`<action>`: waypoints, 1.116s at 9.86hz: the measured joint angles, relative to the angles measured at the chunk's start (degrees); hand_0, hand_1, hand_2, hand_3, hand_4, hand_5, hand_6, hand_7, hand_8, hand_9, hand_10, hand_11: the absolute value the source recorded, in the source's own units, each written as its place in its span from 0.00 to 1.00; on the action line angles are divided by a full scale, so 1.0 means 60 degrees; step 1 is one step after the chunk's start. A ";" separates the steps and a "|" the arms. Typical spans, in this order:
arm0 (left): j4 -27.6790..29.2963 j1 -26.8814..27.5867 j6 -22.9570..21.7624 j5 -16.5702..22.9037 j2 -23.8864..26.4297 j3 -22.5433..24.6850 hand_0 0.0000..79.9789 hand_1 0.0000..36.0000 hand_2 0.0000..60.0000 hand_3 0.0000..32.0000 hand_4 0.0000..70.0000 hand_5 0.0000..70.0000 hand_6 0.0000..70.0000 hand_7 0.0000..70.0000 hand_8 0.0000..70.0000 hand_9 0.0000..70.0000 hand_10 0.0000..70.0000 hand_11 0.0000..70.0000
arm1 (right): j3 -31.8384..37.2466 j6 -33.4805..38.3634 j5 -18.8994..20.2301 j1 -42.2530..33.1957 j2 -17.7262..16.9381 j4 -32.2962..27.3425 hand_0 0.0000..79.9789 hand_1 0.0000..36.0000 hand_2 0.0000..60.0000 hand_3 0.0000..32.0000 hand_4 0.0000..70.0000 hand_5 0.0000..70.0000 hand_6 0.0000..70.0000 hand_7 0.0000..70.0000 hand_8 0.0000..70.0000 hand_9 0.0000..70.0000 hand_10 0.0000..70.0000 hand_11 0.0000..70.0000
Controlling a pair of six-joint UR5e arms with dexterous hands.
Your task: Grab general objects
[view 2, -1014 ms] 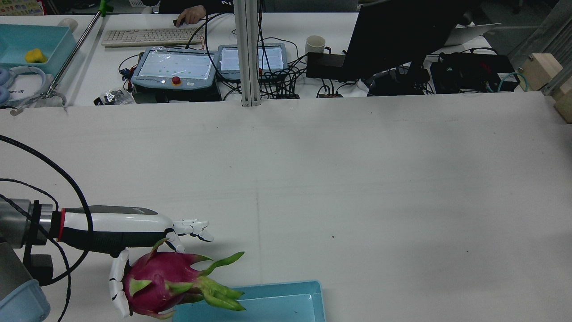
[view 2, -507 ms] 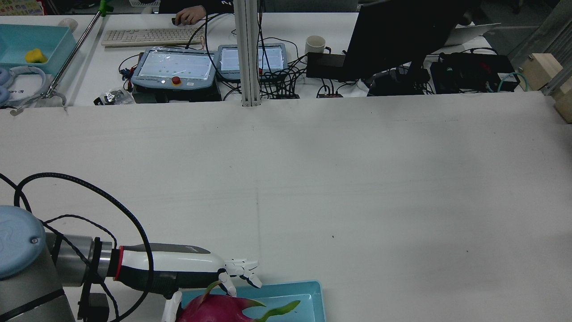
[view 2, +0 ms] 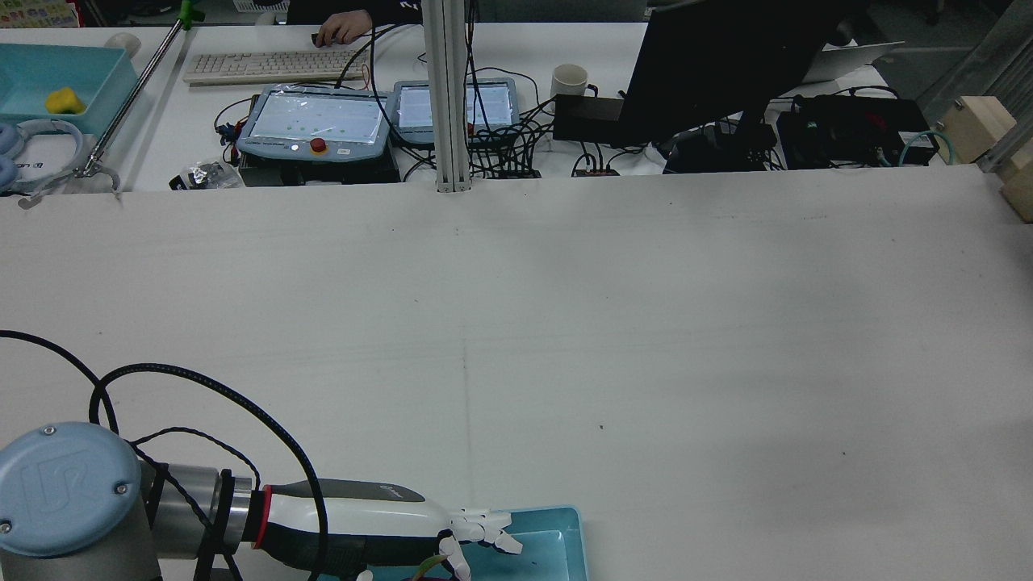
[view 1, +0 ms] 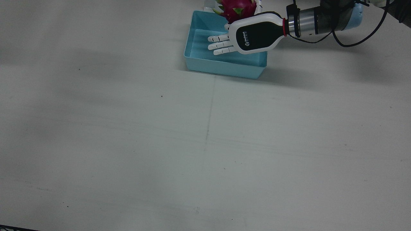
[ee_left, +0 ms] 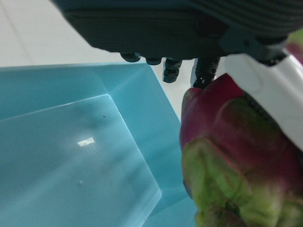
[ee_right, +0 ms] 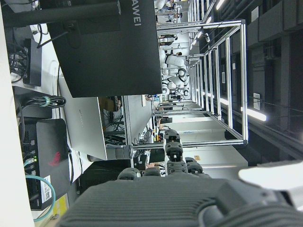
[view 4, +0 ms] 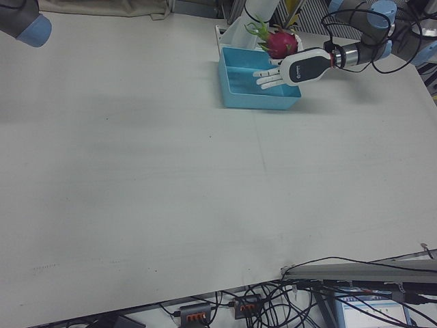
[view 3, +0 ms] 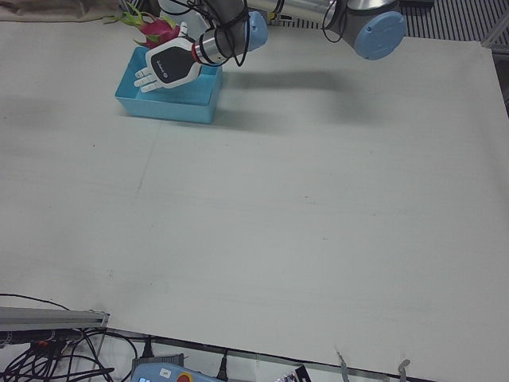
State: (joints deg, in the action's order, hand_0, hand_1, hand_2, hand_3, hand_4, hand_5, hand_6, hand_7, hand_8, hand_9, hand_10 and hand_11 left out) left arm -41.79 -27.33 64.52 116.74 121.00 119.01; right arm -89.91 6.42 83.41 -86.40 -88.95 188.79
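Table [view 1: 128,144]: broad, flat, matte white surface with faint scuffs and a thin seam line down the middle; largest item. No hazard of its own, but a fruit that lands on it would likely roll.

Tray [view 1: 221,65]: shallow rectangular bin, smooth light-blue plastic with low walls and a glossy floor, standing at about 12 o'clock in the front view. Nothing rests on the visible floor. Risk: the walls are low and the bin looks light, so a knock from the forearm or from the fruit could slide or tip it.

Left robot hand [view 1: 244,37]: white segmented shell with a black palm plate, on a metal wrist with a red ring. It hangs over the tray's far corner, the upper fingers [view 1: 220,45] stretched flat and nearly together, the thumb side cupped round the fruit from the other flank. The hold looks like a loose cradle, not a full wrap.

Dragon fruit [view 4: 281,44]: task object, oval, magenta skin, waxy, with stiff green-tipped scales. It sits in the left robot hand, above the tray's far rim at about 1 o'clock from the tray's centre. Judged risks: the smooth rounded skin may slip from the partial hold; released here, it could strike the rim and fall outside; a scale could snag on a finger.

Right robot hand [ee_right: 180,198]: only its dark back shows in its own camera, aimed away from the table; it is spread open.
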 measured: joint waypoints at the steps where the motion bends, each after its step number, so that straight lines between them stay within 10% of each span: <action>1: 0.0113 0.0020 0.0000 -0.0013 0.0010 -0.0083 0.59 0.13 0.00 0.18 0.00 0.00 0.00 0.07 0.00 0.00 0.00 0.00 | -0.0005 0.0000 0.0000 0.0000 0.0000 0.0000 0.00 0.00 0.00 0.00 0.00 0.00 0.00 0.00 0.00 0.00 0.00 0.00; 2: 0.0238 0.0021 -0.0001 -0.0021 0.0009 -0.0155 0.58 0.09 0.00 0.66 0.00 0.00 0.00 0.04 0.00 0.00 0.00 0.00 | -0.0009 0.0000 0.0000 0.0000 0.0000 0.0000 0.00 0.00 0.00 0.00 0.00 0.00 0.00 0.00 0.00 0.00 0.00 0.00; 3: 0.0339 0.0019 -0.0001 -0.0026 0.0009 -0.0195 0.58 0.06 0.00 0.94 0.00 0.00 0.00 0.03 0.00 0.00 0.00 0.00 | -0.0011 0.0000 0.0000 0.0000 0.0000 0.0000 0.00 0.00 0.00 0.00 0.00 0.00 0.00 0.00 0.00 0.00 0.00 0.00; 10: 0.0781 -0.0567 -0.0076 -0.0012 -0.0046 -0.0491 0.57 0.01 0.00 0.66 0.00 0.00 0.00 0.04 0.00 0.00 0.00 0.00 | -0.0015 -0.0008 0.0000 0.0000 0.0000 0.0000 0.00 0.00 0.00 0.00 0.00 0.00 0.00 0.00 0.00 0.00 0.00 0.00; 11: 0.1360 -0.1468 -0.0460 0.0065 -0.0084 -0.0824 0.58 0.08 0.00 0.79 0.00 0.00 0.00 0.02 0.00 0.00 0.00 0.00 | -0.0015 -0.0012 0.0000 0.0000 0.0000 0.0000 0.00 0.00 0.00 0.00 0.00 0.00 0.00 0.00 0.00 0.00 0.00 0.00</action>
